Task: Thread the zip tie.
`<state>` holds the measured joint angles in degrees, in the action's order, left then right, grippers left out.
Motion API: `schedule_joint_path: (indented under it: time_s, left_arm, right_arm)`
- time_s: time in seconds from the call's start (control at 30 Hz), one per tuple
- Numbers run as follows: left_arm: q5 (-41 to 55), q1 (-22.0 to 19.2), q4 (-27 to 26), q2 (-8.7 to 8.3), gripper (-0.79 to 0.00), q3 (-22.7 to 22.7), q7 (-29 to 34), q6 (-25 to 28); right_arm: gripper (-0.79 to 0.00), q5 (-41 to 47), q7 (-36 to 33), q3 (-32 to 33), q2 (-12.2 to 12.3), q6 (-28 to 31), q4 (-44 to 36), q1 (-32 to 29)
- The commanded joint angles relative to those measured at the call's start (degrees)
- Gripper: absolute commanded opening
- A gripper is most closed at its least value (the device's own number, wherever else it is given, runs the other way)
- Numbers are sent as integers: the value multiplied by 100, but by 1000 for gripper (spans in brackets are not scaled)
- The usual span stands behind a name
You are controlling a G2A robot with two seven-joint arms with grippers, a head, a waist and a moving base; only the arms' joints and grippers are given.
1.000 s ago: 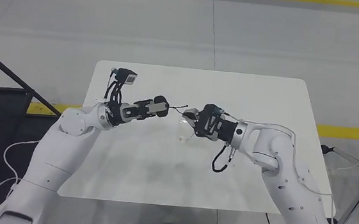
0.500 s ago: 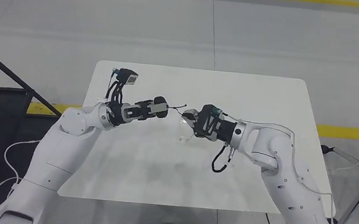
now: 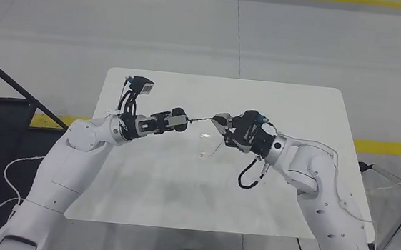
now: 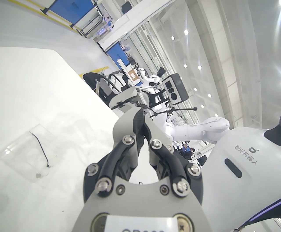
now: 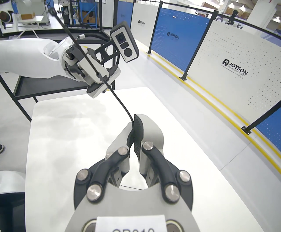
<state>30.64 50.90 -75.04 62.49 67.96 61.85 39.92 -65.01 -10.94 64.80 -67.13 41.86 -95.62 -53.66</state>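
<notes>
Right end of the zip tie (image 5: 119, 101) was hidden between the pads of the right gripper (image 5: 134, 126). The fingers of the left gripper (image 4: 141, 118) covered the strap where it crossed them. In the top view the strap was too thin to judge any threading.

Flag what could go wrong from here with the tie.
1. The right gripper pinches the tie at the front edge of its jaws; a pull might slip it out.
2. The tie spans the air to the left gripper; if either grip lets go, it may drop.
3. A spare tie lies on a clear sheet below; a dropped one could be confused with it.
</notes>
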Motion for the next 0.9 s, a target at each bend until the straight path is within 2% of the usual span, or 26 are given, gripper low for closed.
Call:
schedule_joint_path:
  time_s: [0.0, 0.47, 0.87]
  left_arm:
    - [-95, 5, -9, 1, -785, -6, -41, 13]
    - [-698, 60, -122, -11, -785, 10, -393, -11]
    - [-905, 133, -201, -29, -785, 49, -564, -28]
  right_arm:
    - [-785, 69, 163, 124, 22, 82, -21, -67]
    - [-785, 325, 927, 798, 152, 561, -223, -474]
    - [-785, 359, 1270, 1045, 200, 567, -306, -689]
